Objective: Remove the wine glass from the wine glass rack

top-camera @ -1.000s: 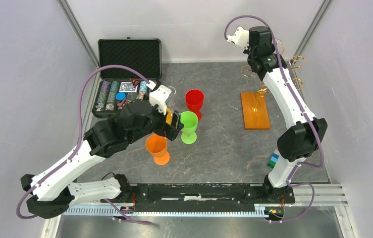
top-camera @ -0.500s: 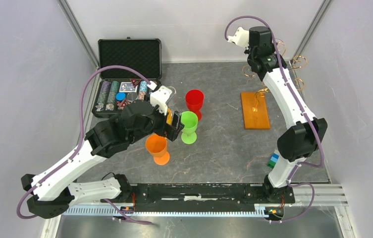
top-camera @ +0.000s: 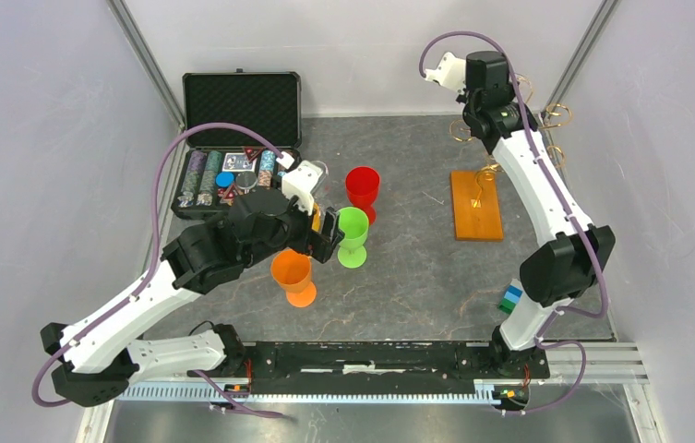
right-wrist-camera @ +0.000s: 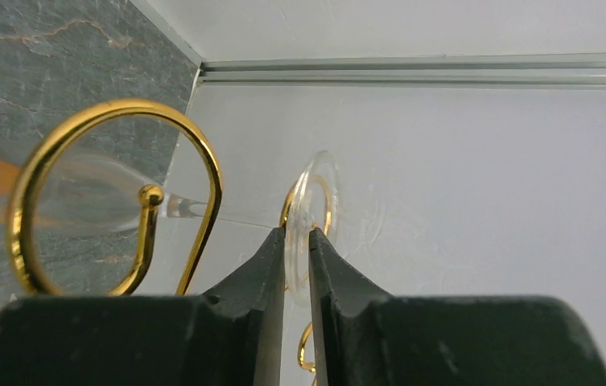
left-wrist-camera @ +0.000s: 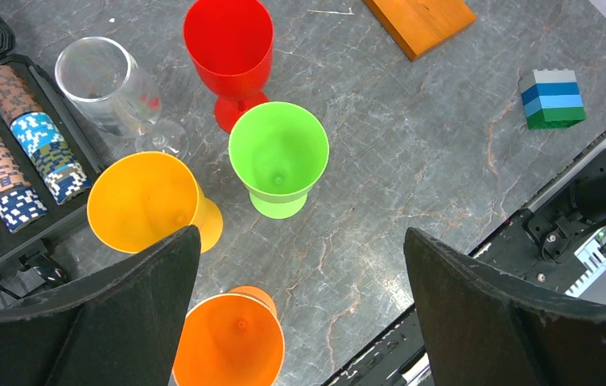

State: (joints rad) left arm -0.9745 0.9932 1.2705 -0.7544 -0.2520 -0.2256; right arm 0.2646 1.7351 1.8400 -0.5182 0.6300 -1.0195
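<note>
Black case of chips; glass on rack

Layout: chip case far left, wine glass rack far right, goblets between.
The chip case was set open at the far left, with a lone glass stood just beside it, and the four goblets were clustered mid-table. A wine glass was hung on the wine glass rack, and a block stack was left nearer the front edge.

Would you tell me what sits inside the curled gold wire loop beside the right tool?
The bowl and stem of a clear wine glass lie in the gold wire loop; the right tool is shut on its round foot, whose lower half the fingers cover.
</note>
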